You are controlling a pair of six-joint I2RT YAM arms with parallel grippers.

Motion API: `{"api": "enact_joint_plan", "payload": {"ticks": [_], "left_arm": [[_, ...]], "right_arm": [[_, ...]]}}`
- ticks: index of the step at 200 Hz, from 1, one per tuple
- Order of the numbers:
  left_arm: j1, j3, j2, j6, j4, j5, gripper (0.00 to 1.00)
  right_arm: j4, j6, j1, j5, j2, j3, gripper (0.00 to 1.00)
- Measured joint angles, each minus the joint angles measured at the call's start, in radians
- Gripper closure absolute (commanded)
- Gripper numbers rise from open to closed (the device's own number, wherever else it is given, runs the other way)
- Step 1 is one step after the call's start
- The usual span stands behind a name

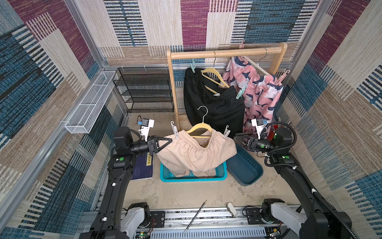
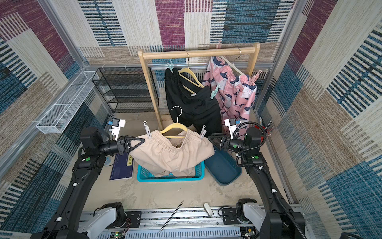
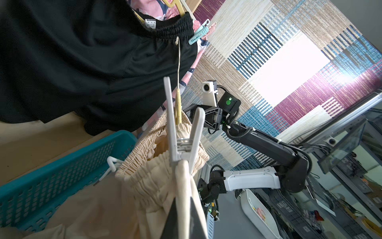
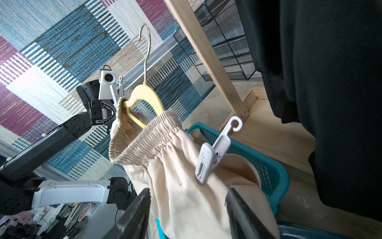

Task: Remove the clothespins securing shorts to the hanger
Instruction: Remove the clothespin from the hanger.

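The beige shorts (image 1: 196, 153) hang on a yellow hanger (image 1: 199, 127) held in the air over a teal basket. A white clothespin (image 1: 174, 129) stands at the waistband's left end and another white clothespin (image 1: 226, 131) at its right end. My left gripper (image 1: 170, 140) is shut on the shorts' fabric just below the left clothespin (image 3: 182, 132). My right gripper (image 4: 188, 192) is open, its fingers (image 4: 140, 207) either side of the cloth below the right clothespin (image 4: 213, 153). On the rack hang black shorts (image 1: 215, 103) with mint clothespins (image 1: 241, 91) and pink printed shorts (image 1: 260, 93) with a pink clothespin (image 1: 284, 75).
The wooden rack (image 1: 225, 52) stands at the back. The teal basket (image 1: 192, 178) and a dark blue tub (image 1: 244, 167) sit on the floor below the shorts. A black mesh shelf (image 1: 144, 91), a white wire basket (image 1: 91, 103), a blue book (image 1: 142, 167) and a pencil (image 1: 195, 216) lie around.
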Motion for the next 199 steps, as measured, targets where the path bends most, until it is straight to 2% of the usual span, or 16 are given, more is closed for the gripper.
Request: {"api": "enact_joint_plan", "payload": {"ticks": [31, 32, 34, 38, 91, 199], "left_arm": [[-0.029, 0.001, 0.008, 0.0, 0.002, 0.021, 1.0], [-0.03, 0.001, 0.008, 0.0, 0.002, 0.022, 1.0], [-0.032, 0.001, 0.008, 0.0, 0.002, 0.023, 1.0], [-0.035, 0.001, 0.008, 0.0, 0.002, 0.024, 1.0], [-0.05, -0.008, 0.006, -0.008, 0.021, 0.035, 1.0], [-0.053, -0.018, 0.008, -0.052, 0.078, 0.049, 1.0]], "right_arm": [[0.089, -0.009, -0.006, -0.055, 0.044, -0.029, 0.39], [0.095, -0.008, -0.006, -0.057, 0.046, -0.031, 0.2], [0.104, -0.006, -0.006, -0.062, 0.048, -0.034, 0.27], [0.117, -0.001, -0.006, -0.067, 0.053, -0.037, 0.29], [0.258, 0.028, -0.006, -0.116, 0.133, -0.031, 0.3], [0.486, 0.135, -0.006, -0.167, 0.192, -0.051, 0.34]]}}
